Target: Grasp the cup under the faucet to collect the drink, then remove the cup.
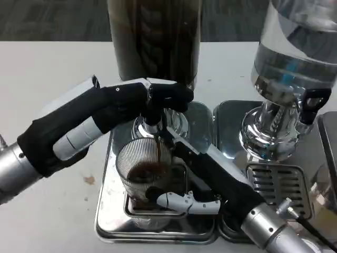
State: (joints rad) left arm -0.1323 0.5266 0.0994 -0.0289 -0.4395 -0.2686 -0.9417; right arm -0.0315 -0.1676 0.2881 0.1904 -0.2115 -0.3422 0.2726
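A ribbed clear glass cup (142, 171) stands on the steel drip tray (108, 221) under the faucet (152, 113) of the dark drink dispenser (155, 39). A thin brown stream falls into the cup, and dark drink pools at its bottom. My right hand (202, 182) grips the cup from its right side, fingers wrapped around its base. My left hand (121, 113) reaches across from the left and presses on the black faucet lever with its fingertips (176, 97).
A second dispenser (295, 58) with clear liquid stands at the right on a chrome base, with a black tap (313, 100) and its own drip tray (274, 182). A small brown stain (88, 180) marks the white table left of the tray.
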